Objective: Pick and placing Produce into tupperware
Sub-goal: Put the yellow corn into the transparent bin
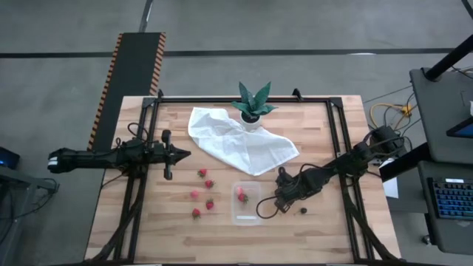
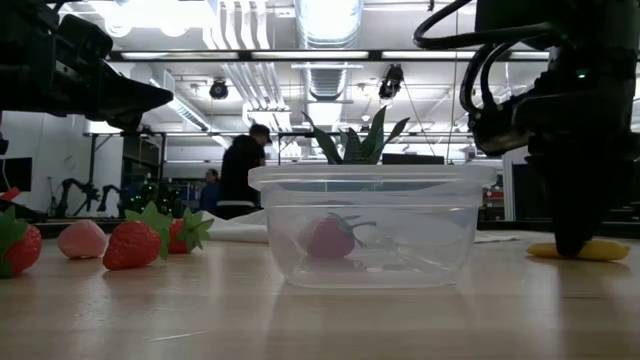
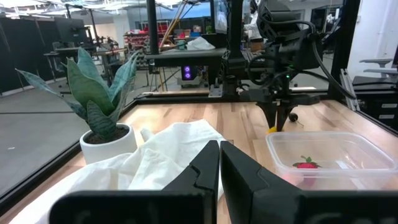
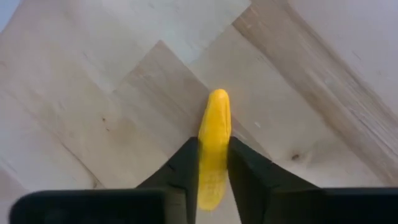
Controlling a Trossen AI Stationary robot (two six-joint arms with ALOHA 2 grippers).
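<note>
A: Counting what you've packed: two strawberries lie in the tupperware [image 1: 247, 214].

B: Left?

A: Five pieces to its left. Right gripper [image 4: 212, 167] pinches the yellow sliver [image 4: 213, 146] just right of it. Left gripper [image 3: 219, 168] waits closed, empty.

A: Where do the cameras sit?
B: One overhead looking straight down, one level at the tabletop, one on each wrist.
A: What's shared?
B: The tupperware [image 1: 247, 202], close in the low view [image 2: 372, 224].
</note>
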